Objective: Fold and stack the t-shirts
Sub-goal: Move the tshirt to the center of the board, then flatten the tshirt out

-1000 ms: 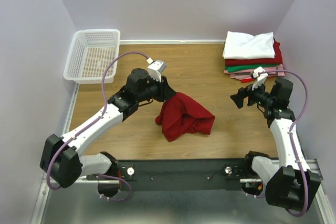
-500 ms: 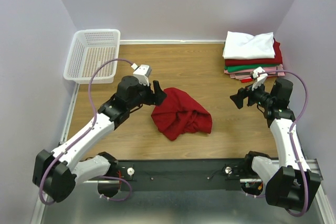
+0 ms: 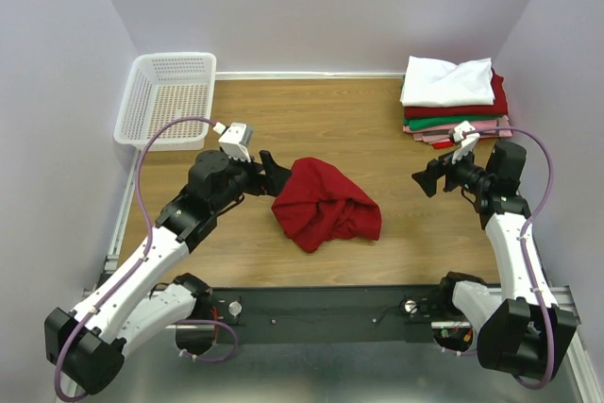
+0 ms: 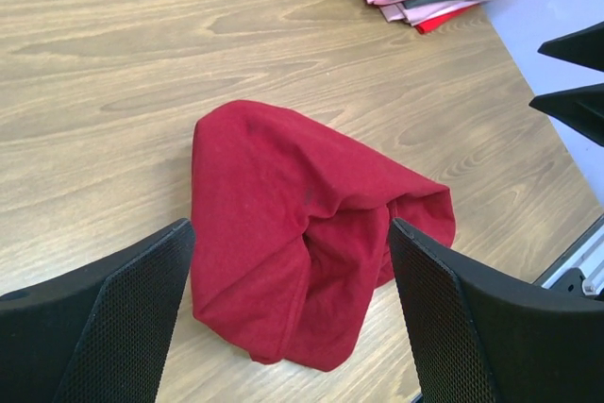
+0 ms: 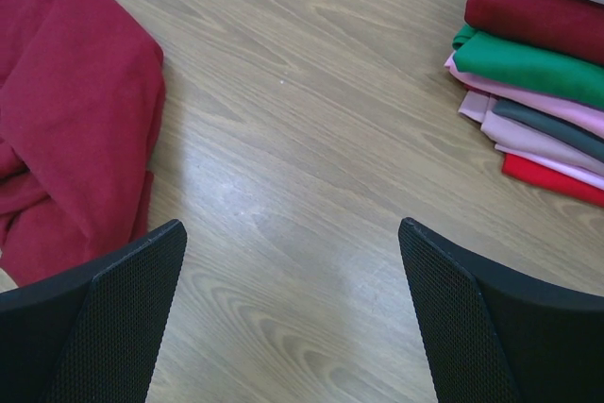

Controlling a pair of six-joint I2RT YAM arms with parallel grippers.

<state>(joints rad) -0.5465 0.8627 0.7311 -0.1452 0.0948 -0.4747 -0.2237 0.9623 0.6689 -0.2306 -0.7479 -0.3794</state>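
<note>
dark red shirt (image 3: pixel 327 202) crumpled, basket (image 3: pixel 165 99) overhead only

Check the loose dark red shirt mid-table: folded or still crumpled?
Crumpled. The dark red shirt lies in a bunched heap with irregular creases and rolled edges, unlike the flat folded stack in the far right corner.

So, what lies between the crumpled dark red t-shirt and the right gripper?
Only bare wooden tabletop lies between the crumpled dark red t-shirt and the right gripper, seen from the top view.
</note>
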